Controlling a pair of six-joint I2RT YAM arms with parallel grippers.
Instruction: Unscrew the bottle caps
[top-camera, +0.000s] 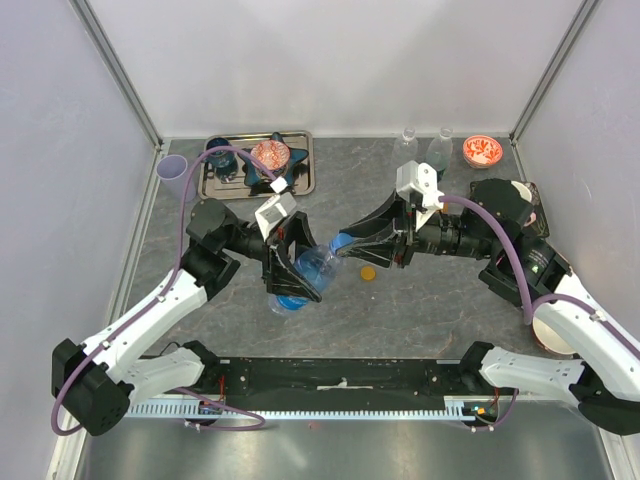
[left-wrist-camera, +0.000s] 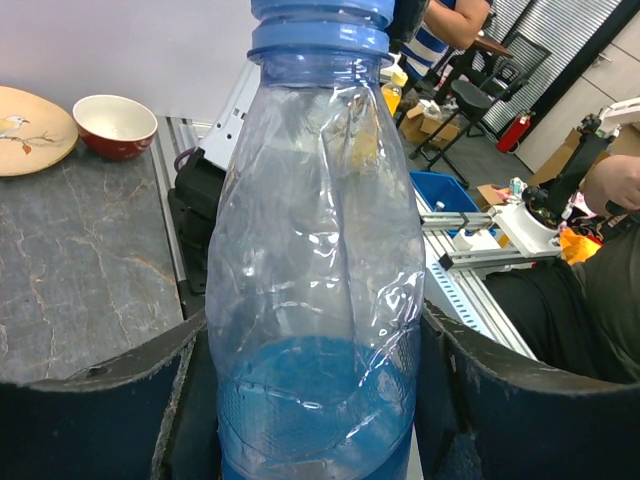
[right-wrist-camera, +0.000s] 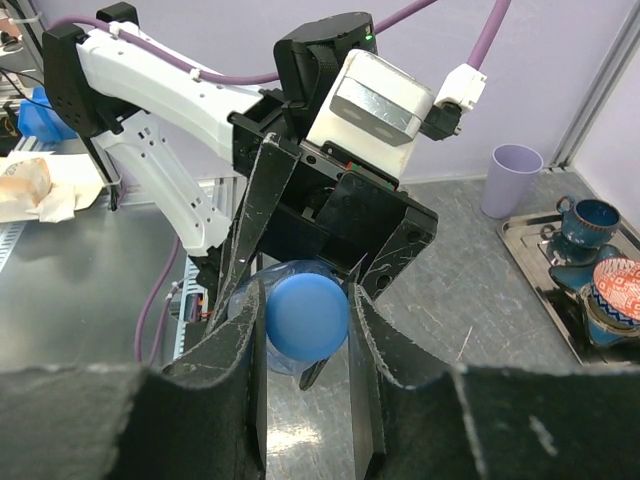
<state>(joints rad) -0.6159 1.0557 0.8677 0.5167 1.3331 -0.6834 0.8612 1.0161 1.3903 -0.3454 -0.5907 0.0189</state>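
Blue cap (right-wrist-camera: 306, 318), mid-frame, sits on its bottle (left-wrist-camera: 320, 300), my right end effector (right-wrist-camera: 305, 300) clamped on it and my left end effector (left-wrist-camera: 315, 400) clamped round the body; an orange cap (top-camera: 368, 272) lies loose on the counter (top-camera: 420, 310) near centre, so I judge one done, more left

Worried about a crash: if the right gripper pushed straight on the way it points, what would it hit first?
The right gripper is clamped on the blue cap, so that comes first; pushing on would likely drive it into the clear bottle held by the left gripper.
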